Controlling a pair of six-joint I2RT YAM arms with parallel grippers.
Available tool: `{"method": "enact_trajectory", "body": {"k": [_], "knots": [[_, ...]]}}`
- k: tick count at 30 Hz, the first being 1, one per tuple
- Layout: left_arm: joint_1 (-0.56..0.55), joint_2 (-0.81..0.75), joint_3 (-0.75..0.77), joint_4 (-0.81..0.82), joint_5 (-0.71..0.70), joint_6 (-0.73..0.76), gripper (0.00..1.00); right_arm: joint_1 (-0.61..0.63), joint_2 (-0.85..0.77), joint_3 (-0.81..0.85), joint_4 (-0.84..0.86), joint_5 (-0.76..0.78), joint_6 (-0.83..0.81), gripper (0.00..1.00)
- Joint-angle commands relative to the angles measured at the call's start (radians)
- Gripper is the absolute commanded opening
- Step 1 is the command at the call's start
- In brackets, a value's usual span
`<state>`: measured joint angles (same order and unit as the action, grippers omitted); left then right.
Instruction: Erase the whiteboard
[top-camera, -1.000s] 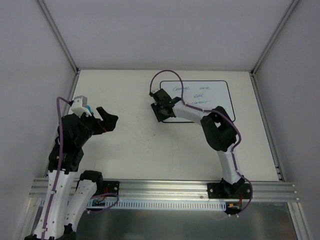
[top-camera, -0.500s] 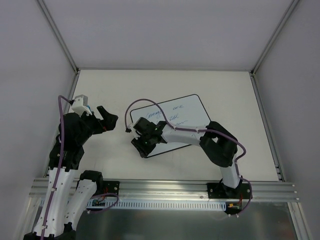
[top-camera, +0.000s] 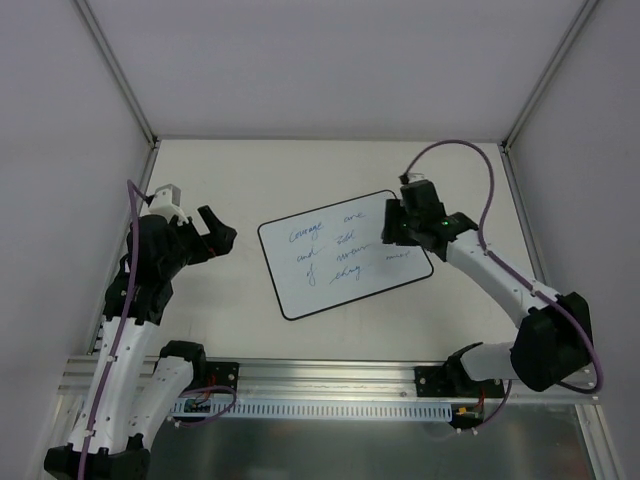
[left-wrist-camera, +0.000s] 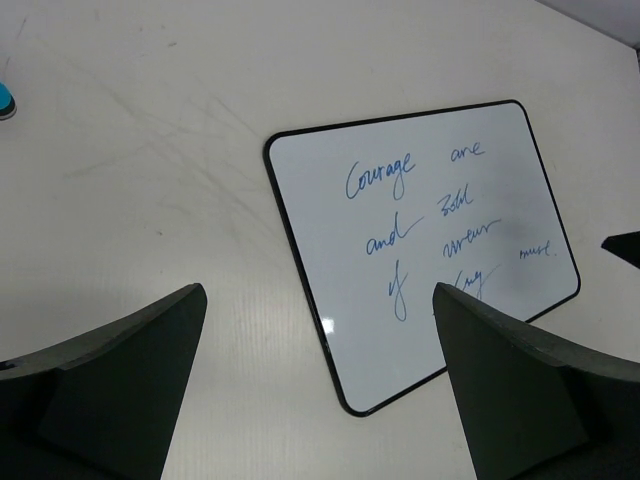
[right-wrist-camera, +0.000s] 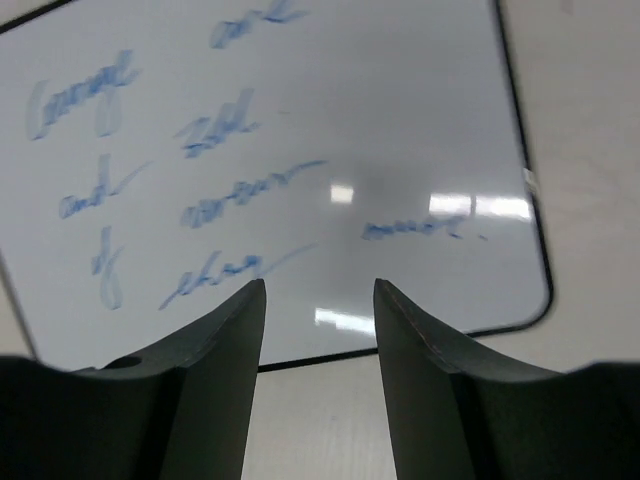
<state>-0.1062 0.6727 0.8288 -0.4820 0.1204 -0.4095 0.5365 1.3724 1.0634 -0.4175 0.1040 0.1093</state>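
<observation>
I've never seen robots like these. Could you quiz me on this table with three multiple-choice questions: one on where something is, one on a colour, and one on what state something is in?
1. Where is the right gripper?
A. above the right end of the whiteboard
B. beside the left arm's base
C. against the back wall

2. What colour is the writing on the whiteboard?
A. red
B. green
C. blue

3. How is the left gripper?
A. shut on a pen
B. open and empty
C. shut on the whiteboard

Answers:
1 A: the right wrist view looks down on the board's right end.
2 C: every handwritten line is blue.
3 B: its jaws stand wide apart with nothing between them.
</observation>
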Motion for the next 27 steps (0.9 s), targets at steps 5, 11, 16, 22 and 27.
{"method": "enact_trajectory", "body": {"k": [5,11,16,22,27], "knots": [[-0.010,0.056,0.024,0.002,-0.030,-0.026,0.99,-0.361,-0.162,-0.282,-0.089,0.024,0.182,0.50],[-0.010,0.096,0.026,0.003,-0.048,-0.025,0.99,-0.467,-0.107,-0.312,-0.046,-0.047,0.211,0.45],[-0.010,0.108,0.021,0.003,-0.065,-0.022,0.99,-0.492,-0.041,-0.322,0.040,-0.041,0.227,0.39],[-0.009,0.103,0.010,0.003,-0.097,-0.026,0.99,-0.495,0.042,-0.315,0.103,-0.056,0.208,0.37],[-0.010,0.119,0.012,0.003,-0.114,-0.023,0.99,-0.494,0.108,-0.307,0.128,-0.093,0.207,0.36]]}}
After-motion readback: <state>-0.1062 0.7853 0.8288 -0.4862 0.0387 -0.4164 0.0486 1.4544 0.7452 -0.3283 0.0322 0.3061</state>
